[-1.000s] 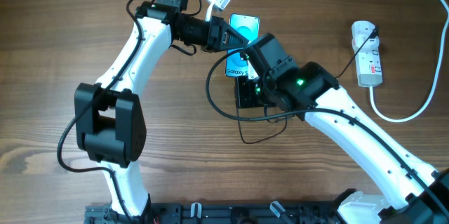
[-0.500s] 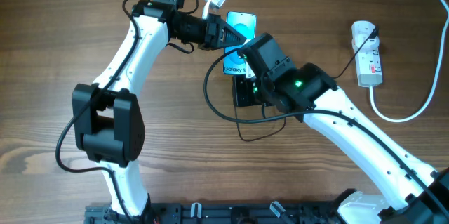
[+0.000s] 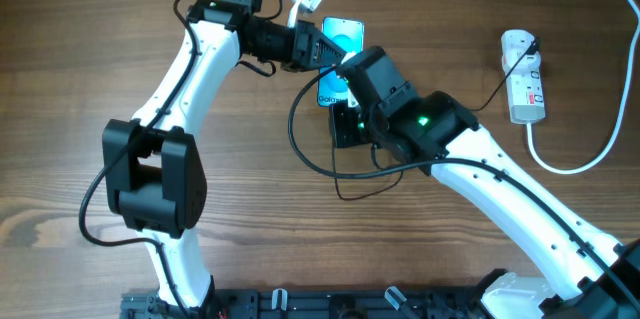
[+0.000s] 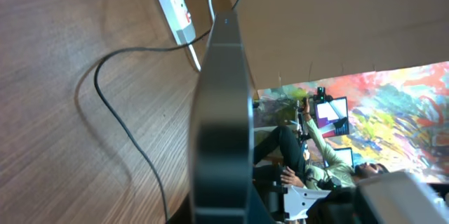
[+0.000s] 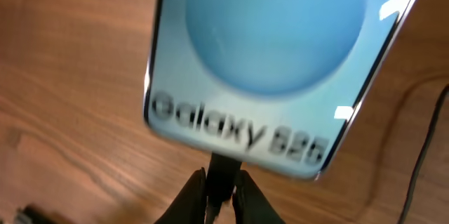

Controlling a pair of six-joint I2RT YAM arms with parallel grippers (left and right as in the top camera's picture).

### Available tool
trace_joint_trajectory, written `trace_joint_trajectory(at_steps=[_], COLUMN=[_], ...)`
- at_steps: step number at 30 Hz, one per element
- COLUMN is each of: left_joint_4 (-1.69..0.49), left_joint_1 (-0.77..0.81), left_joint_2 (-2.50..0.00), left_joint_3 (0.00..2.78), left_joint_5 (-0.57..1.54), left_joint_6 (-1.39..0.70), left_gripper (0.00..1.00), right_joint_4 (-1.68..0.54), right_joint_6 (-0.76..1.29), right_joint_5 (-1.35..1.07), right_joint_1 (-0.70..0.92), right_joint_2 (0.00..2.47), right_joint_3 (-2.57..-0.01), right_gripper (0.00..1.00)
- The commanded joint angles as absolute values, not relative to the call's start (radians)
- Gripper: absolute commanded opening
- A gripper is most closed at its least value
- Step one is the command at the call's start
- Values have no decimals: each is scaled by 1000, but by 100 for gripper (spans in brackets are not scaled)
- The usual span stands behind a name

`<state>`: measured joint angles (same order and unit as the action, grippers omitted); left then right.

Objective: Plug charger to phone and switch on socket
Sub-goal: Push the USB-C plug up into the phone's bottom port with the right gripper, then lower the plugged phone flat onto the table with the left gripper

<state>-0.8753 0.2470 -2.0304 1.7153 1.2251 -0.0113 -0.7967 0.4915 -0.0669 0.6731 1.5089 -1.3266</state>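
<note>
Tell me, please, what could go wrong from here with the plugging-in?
1. The right gripper is letting go of the charger tip in the bottom edge of the phone; if it is not fully in, it could come loose.
2. The left gripper holds the phone, so a hard push may twist it.
3. The charger's cable loops beside the right arm and could snag reaching the socket.
</note>
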Motion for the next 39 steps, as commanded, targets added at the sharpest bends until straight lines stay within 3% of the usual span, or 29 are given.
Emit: trace_joint_trajectory(at_steps=[1,5,8,10,28,39], left_joint_4=[-891,-891,-892,-892,-879,-852], left_joint_1=[263,263,263,263,266,270], left_joint_2=[-1995,-1995,-1995,-1995,-2005,-2123], left_joint_3=[1708,1708,1708,1708,1624,1584], left_joint_5=[1234,1208,1136,1105,836,831], left_joint_6=[-7,-8,-16,-19,-85,-117], left_gripper=[4,4,4,4,4,4], right_joint_4=[-801,-828,-856,-883,-1016,-1040], right_joint_6=[494,498,499,517,633,683], right_joint_5=[36,-16,-63,-73,-50,-73], right_joint_1=[646,646,646,646,646,646], right_joint_2=[1498,1491,1472,1451,1319,1319], right_joint_3=[-1356,-1356,-1356,-1356,-1350,-1348], right_gripper=[22,36,79,99,100,100])
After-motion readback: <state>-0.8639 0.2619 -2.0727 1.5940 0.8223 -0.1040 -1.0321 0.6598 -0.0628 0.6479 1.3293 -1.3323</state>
